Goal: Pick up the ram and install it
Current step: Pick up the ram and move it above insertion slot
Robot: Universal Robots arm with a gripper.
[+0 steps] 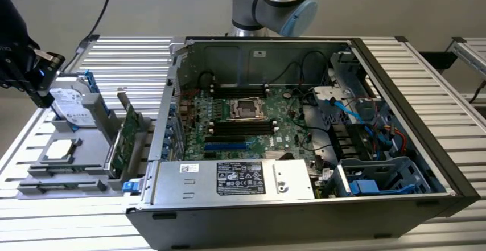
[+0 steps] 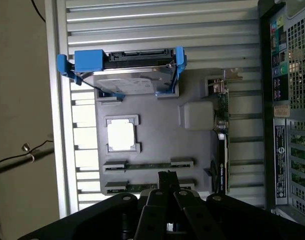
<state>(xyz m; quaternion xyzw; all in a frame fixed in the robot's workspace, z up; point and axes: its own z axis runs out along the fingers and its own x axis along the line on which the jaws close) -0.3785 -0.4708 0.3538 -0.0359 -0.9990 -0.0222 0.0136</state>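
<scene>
Above the grey tray's point(image 1: 90, 148) edge on the exterior view's left, the gripper point(image 1: 40, 94) hangs near the hard drive point(image 1: 72, 107), well apart from the open computer case point(image 1: 425, 120). Wrist view: the gripper point(image 2: 167, 176) is pressed shut and empty, its tips seemingly between the ram point(image 2: 142, 165) and a second stick point(image 2: 135, 188). Both lie along the tray edge opposite the hard drive, long axes parallel to that edge, with the processor point(image 2: 121, 136) and the upright expansion card point(image 2: 221, 150) near.

Arm joint point(image 1: 275, 0): round silver-grey housing, pale blue end caps point(image 1: 301, 11), grey tube point(image 1: 244, 31) below it. Gripper point(image 2: 168, 175): matt black throughout, flat linkage bars point(image 2: 151, 216) tapering to slim fingertips point(image 2: 164, 177). Small round pivot pins point(image 2: 126, 198), lighter than the bars, sit on the outer links
</scene>
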